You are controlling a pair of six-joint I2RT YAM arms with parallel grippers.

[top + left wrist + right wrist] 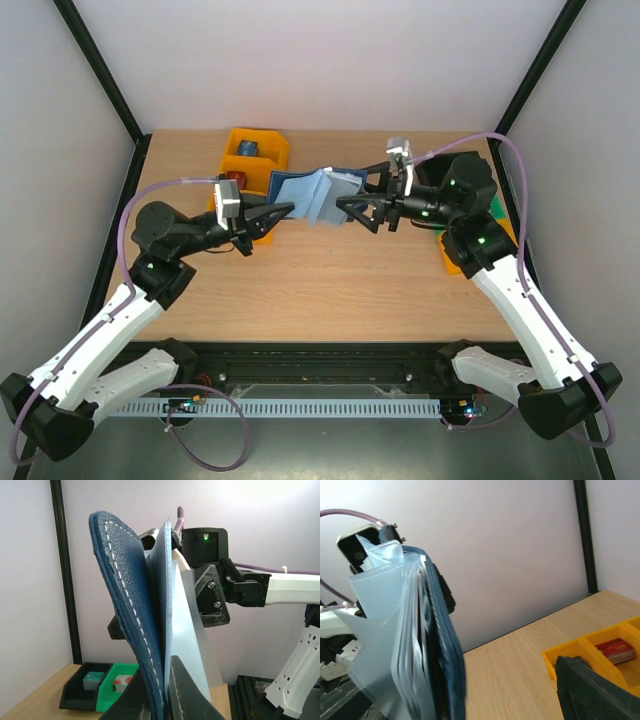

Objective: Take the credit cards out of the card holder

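The navy card holder (315, 195) hangs open above the table between both grippers, its light blue sleeves fanned out. My left gripper (285, 212) is shut on its left edge. In the left wrist view the jaws (165, 692) clamp the stitched navy cover (125, 590) and a pale sleeve. My right gripper (356, 208) is open at the holder's right side. In the right wrist view one finger (585, 690) stands far from the holder (447, 650). A small red pack lies in the yellow bin (560, 660). I see no card in the sleeves.
The yellow three-compartment bin (255, 150) stands at the back left with a blue item in it. A second yellow bin (452, 258) lies under my right arm. A black bin (82, 685) and a green bin (117, 682) hold small items at the back right.
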